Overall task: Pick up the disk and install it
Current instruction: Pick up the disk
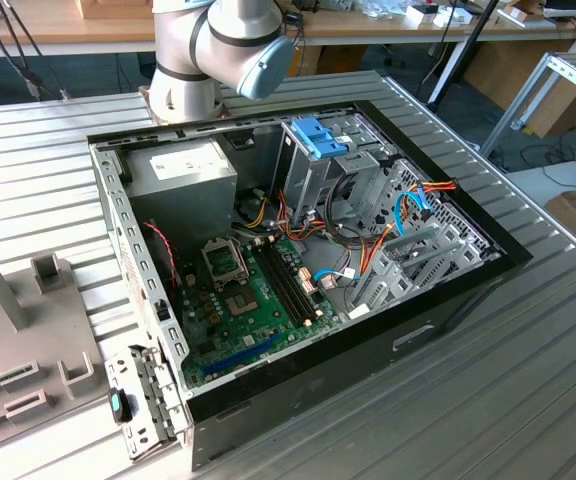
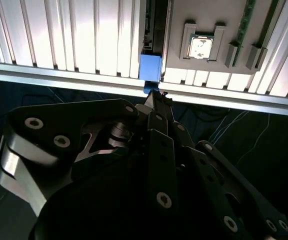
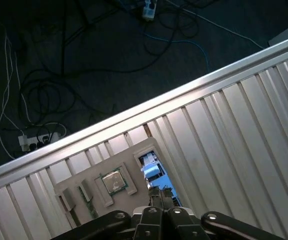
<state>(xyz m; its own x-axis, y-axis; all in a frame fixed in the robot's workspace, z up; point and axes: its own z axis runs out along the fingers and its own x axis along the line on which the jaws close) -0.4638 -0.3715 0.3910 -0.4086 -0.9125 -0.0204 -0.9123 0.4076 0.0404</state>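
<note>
- Start at the grey fixture plate (image 1: 8,330), on the ribbed table (image 1: 468,400) at the exterior view's left. Everything below is placed from it.
- The disk (image 2: 150,67) sits along the fixture plate's outer edge, where the plate meets bare table. It looks to stand on edge there, with its blue carrier end toward the table's rim. A processor chip (image 2: 201,47) rests in a bracket on the same plate, near the disk but apart from it.
- Your gripper (image 2: 154,95) hangs over that edge of the fixture plate, its tip just beside the disk's blue end in both wrist views. It is clenched shut, but you cannot tell whether it touches the blue plastic.
- Handling, as a judgement: expect 1 stiff, dense metal block, heavy for its size, with smooth faces that may slip. It probably dislikes knocks. The blue rail looks like thin plastic that could flex, so grip across the 2 flat metal faces instead and keep the disk square.
- To the exterior view's right of the fixture plate rises the arm (image 1: 218,45).
- Further right lies the open computer case (image 1: 298,360). Its drive cage (image 1: 313,175) is on the side away from the fixture plate, with a blue plastic piece (image 1: 320,135) on top.
</note>
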